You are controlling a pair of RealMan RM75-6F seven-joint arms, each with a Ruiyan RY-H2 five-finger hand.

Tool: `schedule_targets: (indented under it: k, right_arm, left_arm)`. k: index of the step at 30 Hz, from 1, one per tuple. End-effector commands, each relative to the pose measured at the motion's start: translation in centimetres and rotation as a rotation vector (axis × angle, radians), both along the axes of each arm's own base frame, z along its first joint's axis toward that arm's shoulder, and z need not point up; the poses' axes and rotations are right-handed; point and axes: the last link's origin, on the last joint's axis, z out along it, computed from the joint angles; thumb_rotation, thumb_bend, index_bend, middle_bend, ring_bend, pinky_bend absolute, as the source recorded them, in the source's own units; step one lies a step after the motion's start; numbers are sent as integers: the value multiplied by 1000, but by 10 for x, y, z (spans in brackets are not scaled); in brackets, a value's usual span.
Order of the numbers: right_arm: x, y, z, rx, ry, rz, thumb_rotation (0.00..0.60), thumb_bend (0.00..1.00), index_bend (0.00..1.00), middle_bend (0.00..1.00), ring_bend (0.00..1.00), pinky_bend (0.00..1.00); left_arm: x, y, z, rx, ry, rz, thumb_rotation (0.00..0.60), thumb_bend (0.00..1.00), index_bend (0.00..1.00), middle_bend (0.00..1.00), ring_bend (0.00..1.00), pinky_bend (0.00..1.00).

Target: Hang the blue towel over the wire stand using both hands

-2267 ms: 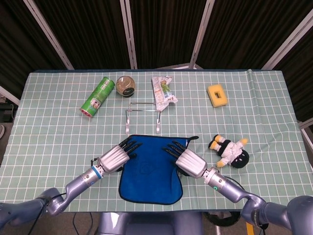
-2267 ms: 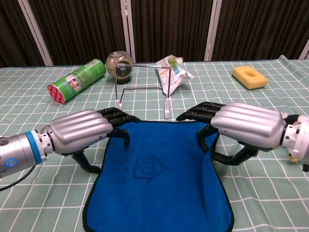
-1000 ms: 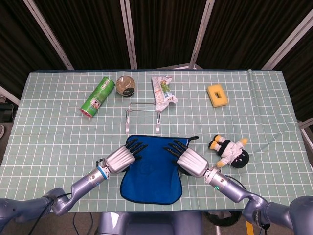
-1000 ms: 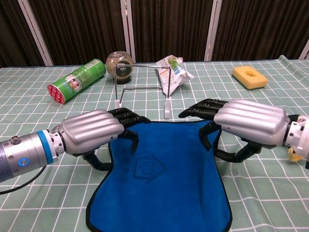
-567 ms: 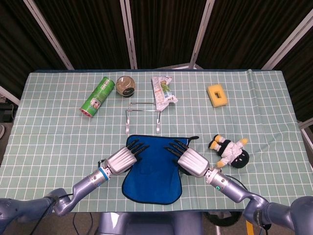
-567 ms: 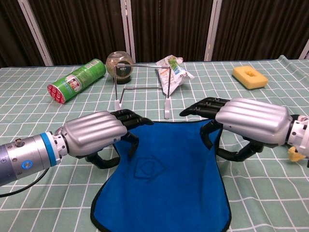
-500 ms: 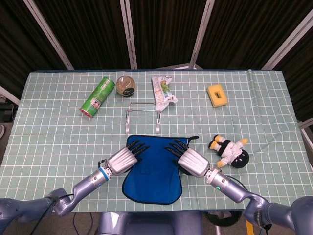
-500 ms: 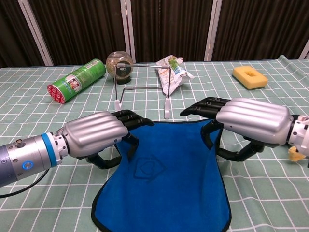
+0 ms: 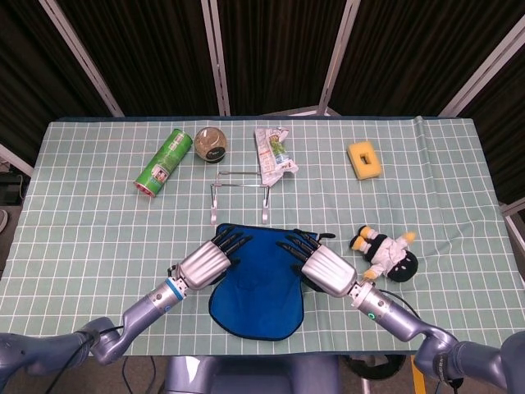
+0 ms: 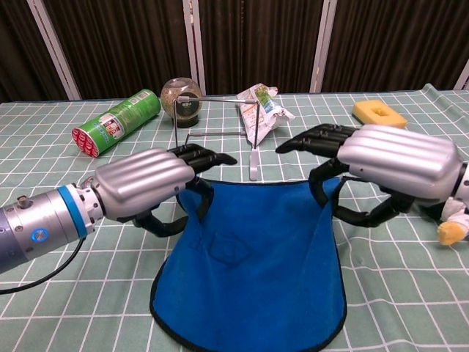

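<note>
The blue towel (image 9: 256, 279) (image 10: 253, 257) hangs by its two far corners, raised off the table just in front of the wire stand (image 9: 239, 190) (image 10: 218, 136). My left hand (image 9: 205, 263) (image 10: 143, 183) pinches its left corner, and my right hand (image 9: 321, 267) (image 10: 392, 161) pinches the right corner. The top edge stretches taut between them. The lower part of the towel drapes toward me. The stand is bare and upright just beyond the towel's top edge.
Behind the stand lie a green can (image 9: 163, 161), a round glass jar (image 9: 212, 144) and a crinkled snack bag (image 9: 273, 151). A yellow sponge (image 9: 365, 158) sits far right. A plush toy (image 9: 385, 254) lies right of my right hand.
Both hands closed on the towel's far corners and lifted them. The towel rose off the table and moved slightly toward the stand, its lower edge dragging forward.
</note>
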Motion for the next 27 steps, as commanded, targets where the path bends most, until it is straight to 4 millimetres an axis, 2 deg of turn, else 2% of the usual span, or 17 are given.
schedule_targets:
  k: [1, 8, 14, 20, 27]
  right_arm:
    - [13, -4, 22, -51, -38, 17, 600, 437, 651, 43, 0, 0]
    - [47, -18, 66, -129, -165, 0, 600, 436, 654, 48, 0, 0]
    - [73, -34, 93, -162, -260, -37, 600, 436, 657, 49, 0, 0]
    - [89, -52, 105, -162, -340, -99, 600, 436, 659, 55, 0, 0]
    - [92, -73, 108, -173, -389, -165, 600, 435, 659, 57, 0, 0]
  left_arm:
    - [10, 6, 19, 39, -66, 3, 600, 525, 806, 0, 0, 0]
    - [29, 19, 61, 107, -196, 39, 600, 524, 811, 0, 0, 0]
    - [43, 30, 95, 170, -309, 76, 600, 525, 815, 0, 0, 0]
    - [52, 49, 123, 236, -358, 121, 600, 526, 819, 0, 0, 0]
    - [55, 74, 139, 286, -342, 157, 600, 527, 819, 0, 0, 0]
